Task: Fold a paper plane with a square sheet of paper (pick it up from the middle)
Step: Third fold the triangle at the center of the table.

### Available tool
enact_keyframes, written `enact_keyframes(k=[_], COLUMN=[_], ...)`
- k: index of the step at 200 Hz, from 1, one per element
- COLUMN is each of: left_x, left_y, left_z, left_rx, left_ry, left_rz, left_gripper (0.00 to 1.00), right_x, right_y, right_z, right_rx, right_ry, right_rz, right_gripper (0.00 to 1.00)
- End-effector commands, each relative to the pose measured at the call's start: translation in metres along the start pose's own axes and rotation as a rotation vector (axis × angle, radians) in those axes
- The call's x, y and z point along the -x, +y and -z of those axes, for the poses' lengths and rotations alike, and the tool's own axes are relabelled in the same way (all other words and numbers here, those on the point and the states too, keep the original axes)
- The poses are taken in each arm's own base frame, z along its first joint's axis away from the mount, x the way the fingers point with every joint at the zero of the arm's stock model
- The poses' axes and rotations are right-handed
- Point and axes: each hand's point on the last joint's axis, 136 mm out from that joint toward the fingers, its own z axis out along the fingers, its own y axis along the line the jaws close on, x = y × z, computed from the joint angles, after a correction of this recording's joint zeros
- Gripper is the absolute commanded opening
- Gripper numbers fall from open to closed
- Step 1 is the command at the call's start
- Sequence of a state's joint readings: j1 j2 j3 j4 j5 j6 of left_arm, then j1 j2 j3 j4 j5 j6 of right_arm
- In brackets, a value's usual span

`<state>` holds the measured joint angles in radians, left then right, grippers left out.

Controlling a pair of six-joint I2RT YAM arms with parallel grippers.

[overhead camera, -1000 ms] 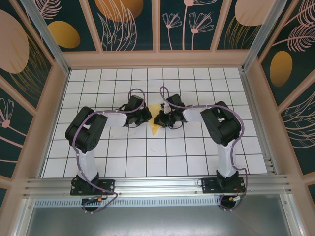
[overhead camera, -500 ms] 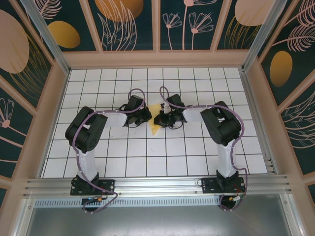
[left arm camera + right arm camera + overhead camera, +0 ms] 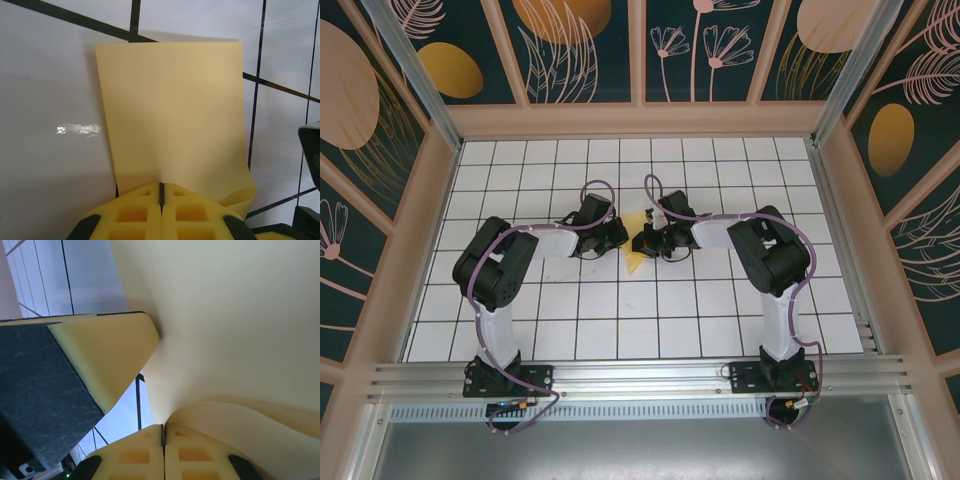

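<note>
Walled bay: a pale wooden frame (image 3: 635,120) with dark floral panels closes three sides around a white surface (image 3: 570,320) ruled in a black grid. Inside it stand two black-and-white arms and one square sheet of paper (image 3: 636,262). The sheet sits mid-surface between the two hands, which meet at it from either side. Left hand (image 3: 617,238): yellow foam pads pressed together, clamped on the sheet's near edge; in the left wrist view the paper runs straight out of the seam between them. Right hand (image 3: 646,242): pads likewise together, pinching the sheet where it swells into a soft curl beside them. In the right wrist view a foam-faced black wedge (image 3: 105,360) touches the sheet from the left; it may be the left hand side-on, cannot tell. Edges: the sheet's far edge is straight with two crisp corners, close to a grid line, throwing a thin shadow on the tile. Beside the left pads the sheet buckles into a rounded fold. In the top view one yellow point aims toward the arm bases. Room: open tiles all round the hands, rows of them out to the back wall, both side walls and the near aluminium rail (image 3: 640,375). Materials: paper thin, matte, pale yellow-orange, its face smooth; pads moulded with square pockets; surface glossy, with a small glare spot (image 3: 77,130).
</note>
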<state>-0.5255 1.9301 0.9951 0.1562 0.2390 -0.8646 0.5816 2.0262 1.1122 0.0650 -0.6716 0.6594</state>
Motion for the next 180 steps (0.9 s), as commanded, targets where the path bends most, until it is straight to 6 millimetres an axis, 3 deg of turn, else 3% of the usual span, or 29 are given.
enact_keyframes(k=[1, 135, 180], left_x=[-0.016, -0.013, 0.002], left_y=[0.014, 0.009, -0.007], left_z=[-0.009, -0.006, 0.009], left_rx=[0.034, 0.026, 0.013], left_ry=[0.065, 0.059, 0.009], left_rz=[-0.005, -0.010, -0.017], left_gripper=[0.04, 0.05, 0.08], right_x=[0.008, 0.003, -0.001], right_y=[0.005, -0.009, -0.018], right_z=[0.002, -0.006, -0.008], right_rx=[0.011, -0.033, -0.062], right_ry=[-0.019, 0.007, 0.020], right_rz=[0.037, 0.029, 0.027], right_gripper=[0.07, 0.08, 0.19])
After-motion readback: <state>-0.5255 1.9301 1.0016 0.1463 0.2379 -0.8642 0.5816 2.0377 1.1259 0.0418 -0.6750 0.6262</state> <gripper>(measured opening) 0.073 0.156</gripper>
